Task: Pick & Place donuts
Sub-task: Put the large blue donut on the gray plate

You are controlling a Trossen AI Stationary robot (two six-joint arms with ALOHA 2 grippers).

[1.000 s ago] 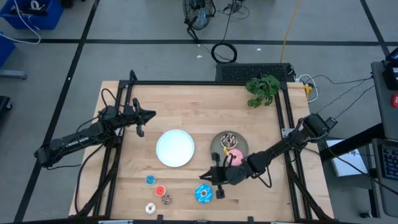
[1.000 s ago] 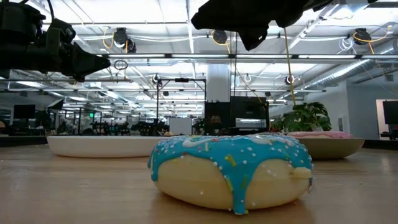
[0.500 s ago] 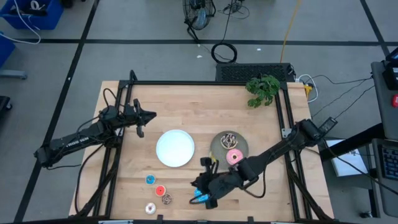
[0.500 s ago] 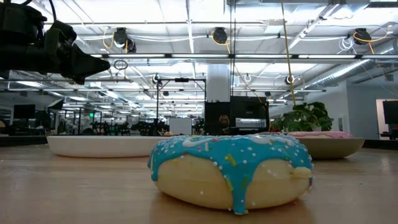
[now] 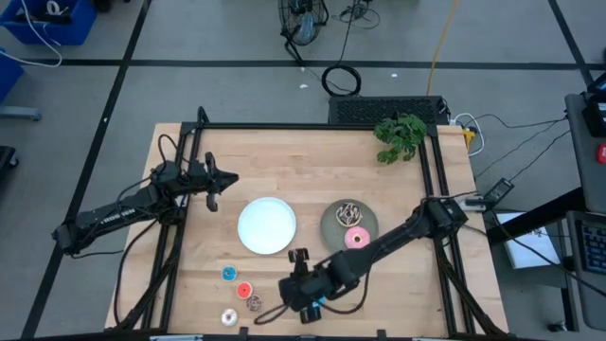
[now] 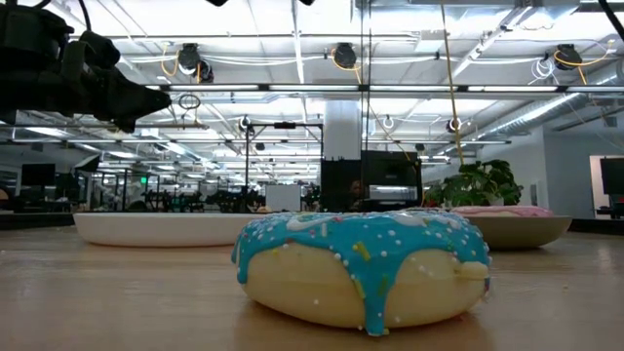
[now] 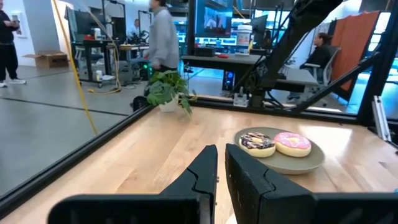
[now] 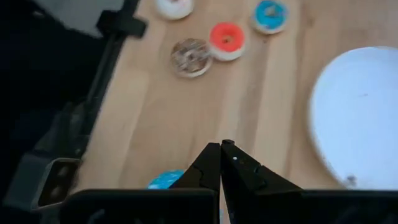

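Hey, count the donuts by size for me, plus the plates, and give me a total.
Large donuts: 3, pink, brown drizzled, blue sprinkled
Tiny donuts: 4, blue, red, brown, white
Plates: 2, white, grey
Total: 9

From my remote seat the table (image 5: 284,161) looks like pale matte wood; blue sprinkled donut (image 6: 363,270) on it has glossy plastic-looking icing.
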